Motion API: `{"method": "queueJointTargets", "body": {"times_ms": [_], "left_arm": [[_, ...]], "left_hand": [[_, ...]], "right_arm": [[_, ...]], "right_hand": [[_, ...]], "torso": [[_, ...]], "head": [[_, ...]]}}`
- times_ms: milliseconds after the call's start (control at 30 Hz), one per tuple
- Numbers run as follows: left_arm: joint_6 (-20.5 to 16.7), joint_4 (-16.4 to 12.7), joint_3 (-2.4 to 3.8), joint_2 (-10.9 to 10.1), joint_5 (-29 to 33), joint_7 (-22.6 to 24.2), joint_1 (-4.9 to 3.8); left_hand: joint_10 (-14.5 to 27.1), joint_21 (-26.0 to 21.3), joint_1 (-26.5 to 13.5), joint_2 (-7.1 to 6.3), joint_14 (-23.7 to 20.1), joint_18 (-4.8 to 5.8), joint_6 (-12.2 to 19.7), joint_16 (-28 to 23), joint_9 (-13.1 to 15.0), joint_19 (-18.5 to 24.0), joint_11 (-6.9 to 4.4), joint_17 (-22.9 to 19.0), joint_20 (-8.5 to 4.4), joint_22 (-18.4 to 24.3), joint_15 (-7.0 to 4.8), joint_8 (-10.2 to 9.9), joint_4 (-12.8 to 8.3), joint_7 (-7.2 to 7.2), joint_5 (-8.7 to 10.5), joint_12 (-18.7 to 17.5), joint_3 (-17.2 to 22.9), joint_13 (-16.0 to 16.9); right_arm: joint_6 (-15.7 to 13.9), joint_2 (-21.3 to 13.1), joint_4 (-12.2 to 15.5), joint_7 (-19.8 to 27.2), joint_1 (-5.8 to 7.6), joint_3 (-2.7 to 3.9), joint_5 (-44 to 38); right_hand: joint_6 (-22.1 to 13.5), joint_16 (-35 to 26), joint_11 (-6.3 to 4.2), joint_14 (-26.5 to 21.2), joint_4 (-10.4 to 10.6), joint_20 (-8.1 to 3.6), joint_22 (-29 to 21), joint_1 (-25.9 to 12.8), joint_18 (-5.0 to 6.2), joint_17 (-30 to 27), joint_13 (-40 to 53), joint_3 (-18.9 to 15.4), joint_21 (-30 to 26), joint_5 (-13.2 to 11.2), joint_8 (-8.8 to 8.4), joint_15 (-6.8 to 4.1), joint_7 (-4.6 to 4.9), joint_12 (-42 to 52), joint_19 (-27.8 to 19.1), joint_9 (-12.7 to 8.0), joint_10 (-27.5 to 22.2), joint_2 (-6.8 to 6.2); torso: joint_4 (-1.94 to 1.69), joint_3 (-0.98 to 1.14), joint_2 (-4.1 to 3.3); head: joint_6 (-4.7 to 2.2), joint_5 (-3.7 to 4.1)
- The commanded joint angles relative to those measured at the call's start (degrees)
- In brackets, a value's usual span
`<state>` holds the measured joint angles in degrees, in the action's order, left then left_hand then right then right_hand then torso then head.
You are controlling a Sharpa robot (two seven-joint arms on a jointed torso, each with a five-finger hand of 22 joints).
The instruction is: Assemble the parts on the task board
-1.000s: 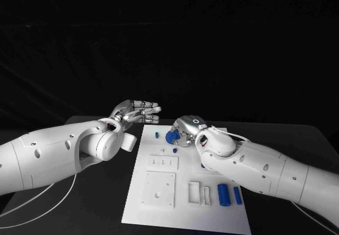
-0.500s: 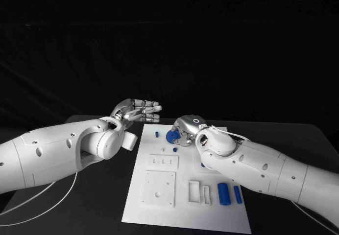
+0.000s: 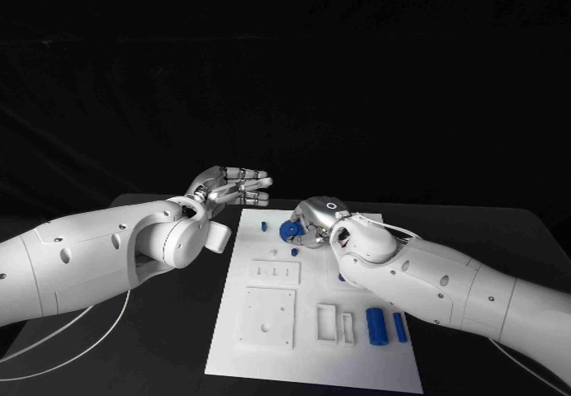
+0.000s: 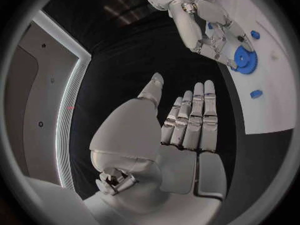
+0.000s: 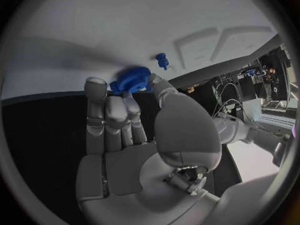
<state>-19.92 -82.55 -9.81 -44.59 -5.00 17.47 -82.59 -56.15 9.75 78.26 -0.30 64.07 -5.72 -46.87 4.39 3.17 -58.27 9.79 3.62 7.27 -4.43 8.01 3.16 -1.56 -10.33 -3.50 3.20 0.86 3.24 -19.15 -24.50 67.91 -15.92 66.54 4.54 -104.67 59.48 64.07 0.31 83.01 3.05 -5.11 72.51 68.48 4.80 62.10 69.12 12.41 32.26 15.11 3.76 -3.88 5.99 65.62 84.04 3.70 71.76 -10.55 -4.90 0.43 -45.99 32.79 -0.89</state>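
The right hand (image 3: 312,221) pinches a blue gear (image 5: 131,80) between thumb and fingertips at the far end of the white task board (image 3: 274,355), so the step in hand looks like seating that gear, and the next move probably calls for letting go of it and drawing the hand away. The left hand (image 3: 233,188) hovers off the board's far left corner, fingers straight and apart, palm empty. A small blue peg (image 5: 162,60) lies just beside the gear, and two blue cylinders (image 3: 387,327) lie near the board's near right, well apart from the work.
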Motion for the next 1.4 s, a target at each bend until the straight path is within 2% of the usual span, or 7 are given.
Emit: {"method": "queueJointTargets", "body": {"times_ms": [33, 167, 600, 900, 1100, 1233, 1400], "left_arm": [[0.7, 0.0, 0.04, 0.1, -0.1, 0.3, -0.03], [0.6, 0.0, 0.04, 0.1, -0.1, 0.3, -0.03], [0.7, 0.0, 0.03, 0.0, -0.1, 0.3, -0.03], [0.6, -0.1, 0.00, -0.4, -0.1, 0.3, -0.03], [0.5, -0.2, -0.01, -0.7, -0.1, 0.4, -0.03], [0.5, -0.2, -0.01, -1.0, -0.1, 0.4, -0.03], [0.6, -0.2, -0.03, -1.3, -0.1, 0.5, -0.03]], "left_hand": [[0.4, 0.1, -0.1, -0.23, -0.2, 0.39, 0.1, 0.0, 0.1, 0.0, 0.09, 0.1, 0.17, 0.1, 0.11, 0.3, -0.1, -0.02, 0.15, 0.2, -0.2, 0.1], [0.4, 0.1, -0.1, -0.33, -0.3, 0.37, 0.2, -0.1, 0.0, 0.1, 0.13, 0.1, 0.19, 0.1, 0.15, 0.3, 0.0, -0.04, 0.16, 0.2, -0.2, 0.1], [0.4, 0.1, -0.1, -0.33, -0.3, 0.37, 0.2, -0.1, 0.0, 0.1, 0.13, 0.1, 0.19, 0.1, 0.15, 0.3, 0.0, -0.04, 0.16, 0.2, -0.2, 0.1], [0.4, 0.1, -0.1, -0.33, -0.3, 0.37, 0.2, -0.1, 0.0, 0.1, 0.13, 0.1, 0.19, 0.1, 0.15, 0.3, 0.0, -0.04, 0.16, 0.2, -0.2, 0.1], [0.4, 0.1, -0.1, -0.33, -0.3, 0.37, 0.2, -0.1, 0.0, 0.1, 0.13, 0.1, 0.19, 0.1, 0.15, 0.3, 0.0, -0.04, 0.16, 0.2, -0.2, 0.1], [0.4, 0.1, -0.1, -0.33, -0.3, 0.37, 0.2, -0.1, 0.0, 0.1, 0.13, 0.1, 0.19, 0.1, 0.15, 0.3, 0.0, -0.04, 0.16, 0.2, -0.2, 0.1], [0.4, 0.1, -0.1, -0.33, -0.3, 0.37, 0.2, -0.1, 0.0, 0.1, 0.13, 0.1, 0.19, 0.1, 0.15, 0.3, 0.0, -0.04, 0.16, 0.2, -0.2, 0.1]], "right_arm": [[1.6, 0.1, 0.0, 0.4, -0.10, -0.13, 1.0], [1.6, -0.1, 0.1, 0.4, -0.10, -0.17, 1.6], [1.7, -2.3, 1.0, 0.3, -0.23, -0.20, 2.8], [0.9, -4.9, 2.9, 0.0, -0.43, -0.21, 3.7], [-3.5, -8.4, 5.7, 0.0, -0.48, -0.06, 5.1], [-7.1, -12.2, 7.9, 2.4, -0.48, 1.71, 9.2], [-4.4, -16.1, 8.7, 8.9, -0.48, 4.23, 16.2]], "right_hand": [[-0.5, -0.3, 0.00, -0.1, 1.3, 0.17, -0.1, -1.0, 0.86, 0.1, -0.1, 0.0, -0.2, 0.5, -0.16, 0.18, -0.02, -0.3, 2.7, 0.0, -0.4, 0.11], [-0.4, -0.2, -0.08, -0.1, 3.2, 0.13, -0.1, -3.3, 0.83, 0.2, -0.1, 0.8, 0.0, 3.4, -0.16, 0.14, -0.09, -0.2, 2.7, 0.1, -0.4, 0.20], [0.2, 0.0, -0.26, 0.0, 2.4, -0.02, -0.1, -4.7, 0.73, 0.4, 0.1, 3.1, 0.7, 8.8, -0.15, -0.02, -0.27, 0.1, 2.7, 0.1, -0.1, 0.47], [0.7, 0.2, -0.33, 0.0, 3.3, -0.07, -0.2, -6.7, 0.70, 0.5, 0.2, 5.2, 0.9, 5.2, -0.15, -0.06, -0.42, 0.2, 2.7, 0.1, 0.1, 0.53], [0.7, 0.3, -0.31, 0.0, 4.6, -0.06, -0.3, -5.9, 0.72, 0.5, 0.3, 5.3, 1.2, 2.3, -0.15, -0.05, -0.42, 0.3, 2.8, 0.1, 0.3, -0.01], [0.9, 0.3, -0.23, 0.0, 3.1, -0.05, -0.2, -2.9, 0.72, 0.5, 0.4, 4.4, 1.5, 0.8, -0.17, -0.01, -0.35, 0.5, 2.8, 0.1, 0.5, -0.33], [1.5, -0.4, -0.08, -0.2, -1.4, 0.19, -0.4, 2.7, 0.64, -0.1, 0.3, 4.6, 0.6, -4.2, -0.17, 0.20, -0.11, 0.2, 2.5, 0.1, 0.0, 1.01]], "torso": [[0.04, 0.00, -0.03], [0.04, -0.03, -0.04], [0.10, -0.03, 0.02], [0.19, 0.11, 0.04], [0.27, 0.09, 0.07], [0.51, 0.19, 0.15], [1.12, 0.36, 0.27]], "head": [[0.03, -0.07], [0.05, -0.03], [0.13, 0.04], [0.17, -0.05], [0.00, 0.06], [-0.37, 0.29], [-0.69, 0.23]]}}
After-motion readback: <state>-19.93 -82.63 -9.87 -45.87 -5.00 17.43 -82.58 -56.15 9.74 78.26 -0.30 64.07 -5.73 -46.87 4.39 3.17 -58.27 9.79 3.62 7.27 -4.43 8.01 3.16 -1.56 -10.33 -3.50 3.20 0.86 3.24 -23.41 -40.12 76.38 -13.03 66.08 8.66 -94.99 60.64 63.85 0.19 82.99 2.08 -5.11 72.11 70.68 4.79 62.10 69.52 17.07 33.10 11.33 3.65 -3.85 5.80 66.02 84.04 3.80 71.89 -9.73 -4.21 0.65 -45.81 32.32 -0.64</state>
